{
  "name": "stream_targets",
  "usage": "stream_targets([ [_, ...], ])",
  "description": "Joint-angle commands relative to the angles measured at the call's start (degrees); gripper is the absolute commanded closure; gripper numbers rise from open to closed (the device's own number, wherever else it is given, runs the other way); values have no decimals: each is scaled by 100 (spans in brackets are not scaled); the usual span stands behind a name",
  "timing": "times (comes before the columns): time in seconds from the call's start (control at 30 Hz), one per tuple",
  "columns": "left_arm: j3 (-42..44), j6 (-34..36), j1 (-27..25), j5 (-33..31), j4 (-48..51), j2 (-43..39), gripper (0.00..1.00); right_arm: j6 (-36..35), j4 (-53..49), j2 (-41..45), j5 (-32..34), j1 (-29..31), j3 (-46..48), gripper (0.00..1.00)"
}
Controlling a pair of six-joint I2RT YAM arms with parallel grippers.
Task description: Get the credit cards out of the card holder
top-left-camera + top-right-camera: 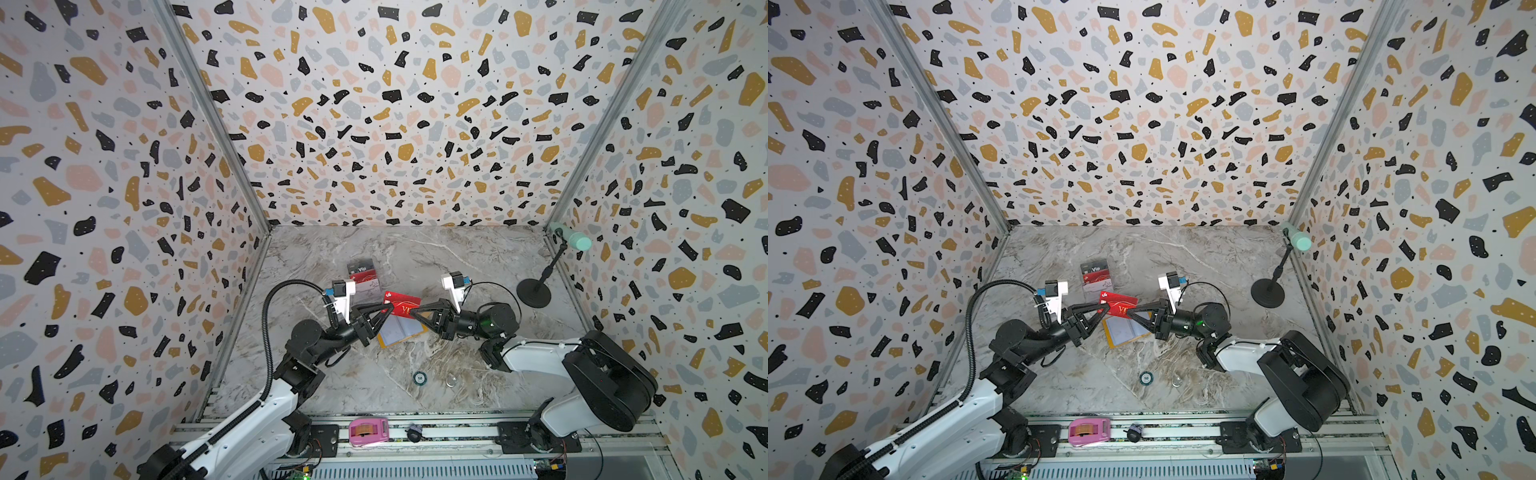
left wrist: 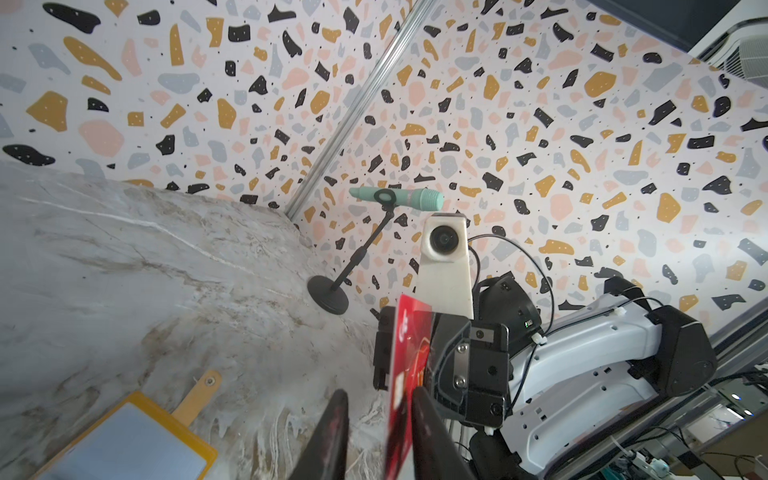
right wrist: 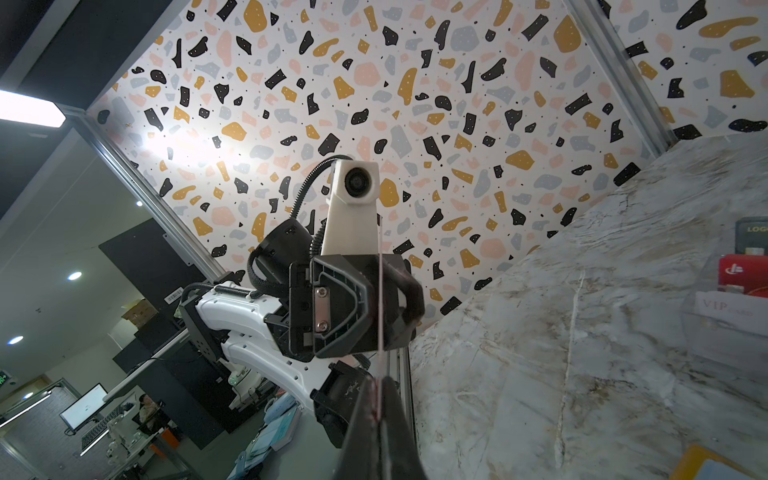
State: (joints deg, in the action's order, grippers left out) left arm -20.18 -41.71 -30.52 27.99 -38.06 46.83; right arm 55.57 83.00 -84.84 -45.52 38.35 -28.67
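Tape dispenser (image 1: 368,431) on the near rail; beyond it, a red card (image 1: 402,305) hangs between both grippers.

Over the open card holder (image 1: 401,330), which lies sleeves-up at the middle of the table (image 1: 457,257), the right gripper (image 1: 414,312) pinches the red card on edge, jaws pressed onto it. The left gripper (image 1: 390,308) stands spread around the card's other end, one finger clear of the plastic. To finish this handover well, I judge the left arm should back off along the card's plane without brushing it. The right should hold firm, then carry the card to the clear stand (image 1: 365,276) nearer the far edge, where a black card (image 1: 362,264) and a white card (image 1: 369,286) sit.
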Motion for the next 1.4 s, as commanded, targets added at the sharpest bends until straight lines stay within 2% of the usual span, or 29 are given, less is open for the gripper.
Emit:
stream_targets([
  [0.0,-403,634,80,14,882,-182,52,-374,-352,325,-445,-274,-180,100],
  [0.07,-560,978,129,-29,1474,-233,43,-767,-1207,501,-774,-501,-298,100],
  [0.17,-802,1389,194,39,2155,-236,37,-1487,-2395,829,-1007,-741,-474,100],
  [0.33,-1332,2153,222,240,3424,-55,35,-3386,-5247,1307,-833,-866,-1096,100],
  [0.43,-1691,2612,222,564,4009,165,35,-4427,-6638,1356,-1156,-847,-1501,100],
  [0.63,-2510,3561,222,1108,5196,638,35,-5657,-8609,1335,-1048,-731,-2121,100],
  [0.8,-2955,4162,222,1194,5936,974,38,-6309,-9684,1195,-844,-463,-2454,100],
  [0.97,-3126,4435,222,1475,6276,1252,42,-6689,-10207,920,-764,-177,-2766,100],
  [1.2,-3219,4906,218,2015,6756,1512,56,-7095,-10562,486,-888,111,-3168,100],
  [1.37,-3211,4984,221,2091,6849,1487,62,-7466,-11042,160,-915,147,-3554,100],
])
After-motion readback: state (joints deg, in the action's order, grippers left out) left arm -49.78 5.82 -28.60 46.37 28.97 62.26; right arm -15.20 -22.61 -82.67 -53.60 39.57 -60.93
